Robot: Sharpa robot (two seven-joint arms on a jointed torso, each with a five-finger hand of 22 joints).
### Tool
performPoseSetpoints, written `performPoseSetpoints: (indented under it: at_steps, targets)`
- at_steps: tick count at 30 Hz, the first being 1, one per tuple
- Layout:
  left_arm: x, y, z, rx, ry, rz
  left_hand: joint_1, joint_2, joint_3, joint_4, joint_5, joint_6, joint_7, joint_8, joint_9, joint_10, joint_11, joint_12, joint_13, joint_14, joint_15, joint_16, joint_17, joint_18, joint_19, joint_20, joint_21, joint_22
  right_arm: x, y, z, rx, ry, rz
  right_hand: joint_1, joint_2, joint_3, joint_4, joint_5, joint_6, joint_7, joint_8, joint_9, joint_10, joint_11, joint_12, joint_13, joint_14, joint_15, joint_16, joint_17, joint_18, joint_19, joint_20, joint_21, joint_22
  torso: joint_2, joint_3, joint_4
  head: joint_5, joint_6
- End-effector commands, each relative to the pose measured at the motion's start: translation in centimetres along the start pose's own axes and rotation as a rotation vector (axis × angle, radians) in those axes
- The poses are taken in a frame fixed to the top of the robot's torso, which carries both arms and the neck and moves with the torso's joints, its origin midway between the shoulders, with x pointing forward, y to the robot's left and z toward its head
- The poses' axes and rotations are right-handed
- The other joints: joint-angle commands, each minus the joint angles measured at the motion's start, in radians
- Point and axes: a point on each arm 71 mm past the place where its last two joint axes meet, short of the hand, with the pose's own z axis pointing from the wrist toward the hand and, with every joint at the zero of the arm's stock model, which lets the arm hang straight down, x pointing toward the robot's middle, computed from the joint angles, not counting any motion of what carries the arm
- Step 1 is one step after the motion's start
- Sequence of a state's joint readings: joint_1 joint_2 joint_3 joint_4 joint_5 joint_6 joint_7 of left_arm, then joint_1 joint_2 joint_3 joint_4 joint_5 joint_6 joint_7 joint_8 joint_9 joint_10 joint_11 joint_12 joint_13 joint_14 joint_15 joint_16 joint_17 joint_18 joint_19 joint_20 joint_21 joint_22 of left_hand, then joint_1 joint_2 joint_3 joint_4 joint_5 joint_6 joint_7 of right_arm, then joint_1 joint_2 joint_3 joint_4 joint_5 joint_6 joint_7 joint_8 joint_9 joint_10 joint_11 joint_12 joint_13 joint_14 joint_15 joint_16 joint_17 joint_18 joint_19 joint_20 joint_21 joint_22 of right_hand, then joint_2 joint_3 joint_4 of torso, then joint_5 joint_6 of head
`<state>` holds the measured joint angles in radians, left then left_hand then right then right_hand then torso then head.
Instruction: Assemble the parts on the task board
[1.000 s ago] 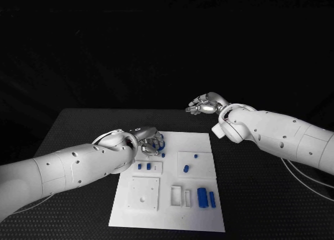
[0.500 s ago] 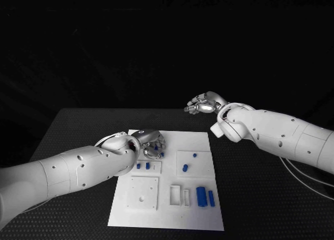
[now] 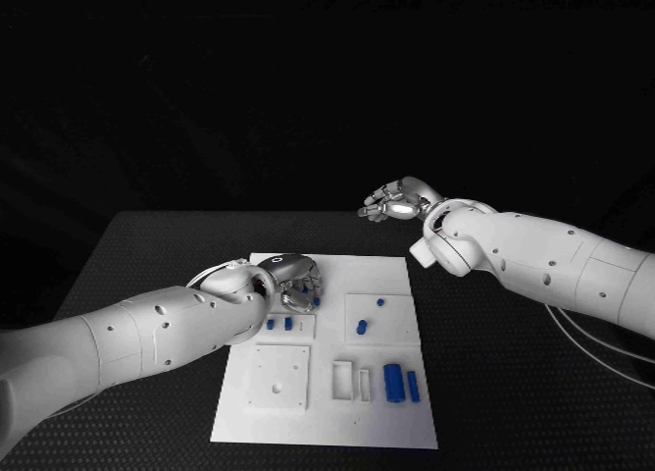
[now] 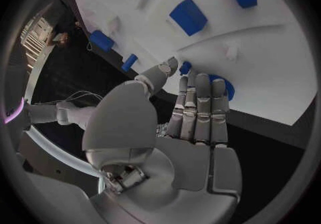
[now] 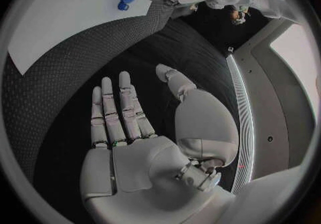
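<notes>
L hand (image 3: 292, 280) fingertips on blue part (image 4: 224, 86) | R hand (image 5: 144, 144) fingers apart, holds nothing

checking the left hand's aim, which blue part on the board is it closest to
The round blue part at the task board's far left corner, right at the left hand's fingertips; a small blue piece is also right by the thumb and fingertips, and the other blue pieces lie further in across the board, away from the hand.

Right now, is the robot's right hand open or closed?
Open. The right hand is raised over the black table, its fingers spread and holding nothing.
</notes>
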<state>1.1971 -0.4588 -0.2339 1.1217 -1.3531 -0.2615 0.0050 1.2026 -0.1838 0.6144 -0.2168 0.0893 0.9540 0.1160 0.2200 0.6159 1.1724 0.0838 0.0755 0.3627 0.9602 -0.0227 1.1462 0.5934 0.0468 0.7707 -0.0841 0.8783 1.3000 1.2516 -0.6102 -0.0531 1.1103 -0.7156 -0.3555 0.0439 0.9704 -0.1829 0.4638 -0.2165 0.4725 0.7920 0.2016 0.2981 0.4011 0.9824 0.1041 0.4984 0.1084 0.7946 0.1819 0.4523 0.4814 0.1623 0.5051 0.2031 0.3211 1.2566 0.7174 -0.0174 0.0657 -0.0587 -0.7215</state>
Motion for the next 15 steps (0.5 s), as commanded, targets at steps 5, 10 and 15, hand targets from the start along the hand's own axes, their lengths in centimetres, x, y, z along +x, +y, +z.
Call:
performPoseSetpoints:
  at_steps: [5, 10, 15]
  targets:
    - [0.3, 0.1, 0.2, 0.001, 0.031, 0.008, 0.003, 0.017, 0.006, -0.005, 0.010, 0.010, 0.000, 0.007, -0.005, 0.006, 0.003, -0.005, -0.004, 0.009, 0.002, 0.007, 0.004, 0.004, 0.006, -0.033, 0.003, 0.003, 0.2, 0.1, 0.0, -0.008, 0.013, 0.001, -0.004, 0.002, -0.001, 0.003, 0.002, 0.008, 0.003, 0.006, -0.002, -0.093, 0.054, 0.006, -0.002, -0.008, -0.002, 0.005, -0.002, -0.004, -0.004, 0.001, -0.005, 0.002, -0.001, -0.0004, -0.0007, -0.002, -0.002]
    - [0.7, -0.1, 0.4, 0.000, 0.051, 0.006, 0.002, 0.021, 0.005, -0.005, 0.011, 0.010, 0.002, 0.007, -0.007, 0.006, 0.004, -0.005, -0.006, 0.009, 0.003, 0.007, 0.005, 0.003, 0.006, -0.033, 0.003, 0.004, 0.2, 0.2, 0.0, -0.010, 0.014, 0.001, -0.004, 0.002, -0.001, 0.003, 0.003, 0.008, 0.003, 0.006, -0.002, -0.093, 0.054, 0.006, -0.002, -0.008, -0.002, 0.005, -0.002, -0.004, -0.003, 0.001, -0.006, 0.002, -0.002, -0.0008, 0.0002, -0.005, -0.003]
    - [1.3, -0.2, 0.5, 0.001, 0.058, 0.004, -0.004, 0.025, 0.002, -0.003, 0.010, 0.008, 0.002, 0.005, -0.012, 0.000, 0.005, -0.008, -0.011, 0.010, 0.004, 0.008, 0.006, 0.003, 0.008, -0.033, 0.002, 0.005, 0.2, 0.2, 0.0, -0.010, 0.014, 0.001, -0.004, 0.002, -0.001, 0.003, 0.003, 0.008, 0.003, 0.007, -0.002, -0.093, 0.054, 0.006, -0.003, -0.008, -0.002, 0.005, -0.002, -0.004, -0.003, 0.001, -0.006, 0.002, -0.001, -0.0007, -0.0002, -0.006, -0.001]
